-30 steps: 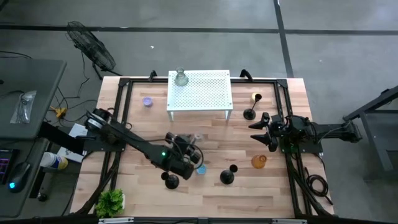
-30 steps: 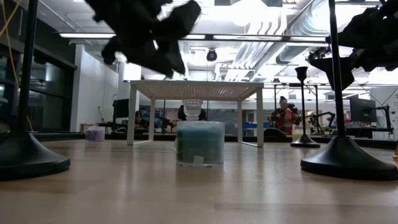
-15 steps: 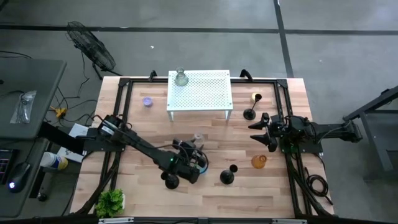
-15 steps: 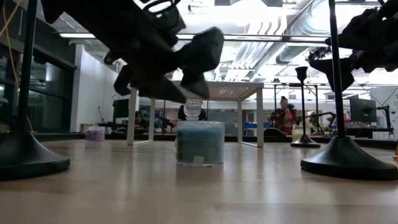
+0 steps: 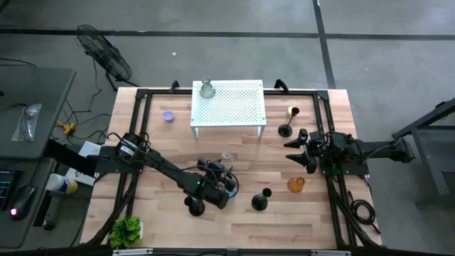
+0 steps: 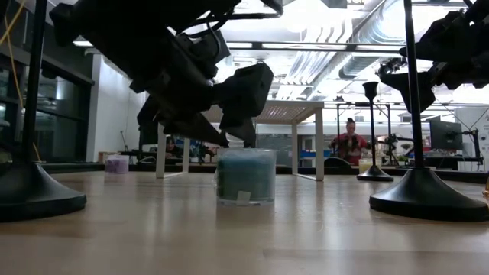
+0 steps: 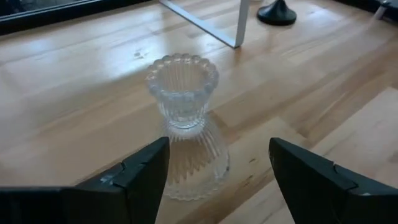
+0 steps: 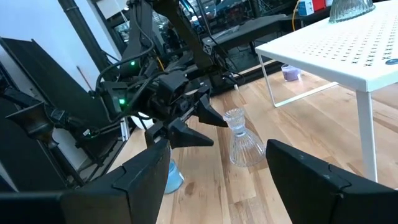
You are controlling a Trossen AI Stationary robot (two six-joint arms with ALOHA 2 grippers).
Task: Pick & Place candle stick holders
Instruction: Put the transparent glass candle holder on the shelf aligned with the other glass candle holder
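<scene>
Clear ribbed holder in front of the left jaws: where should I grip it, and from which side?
Grip the clear ribbed holder at its narrow waist, between the scalloped cup and the flared skirt. It stands upright, and the left gripper already faces it level with open jaws, so I would come straight in from that side and close across the waist; the wider cup above should resist slipping.

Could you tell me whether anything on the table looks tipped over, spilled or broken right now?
Nothing stands out. The clear glass holder stands upright before the open left gripper, the blue cup sits upright, and the black holders stand on their bases.
</scene>
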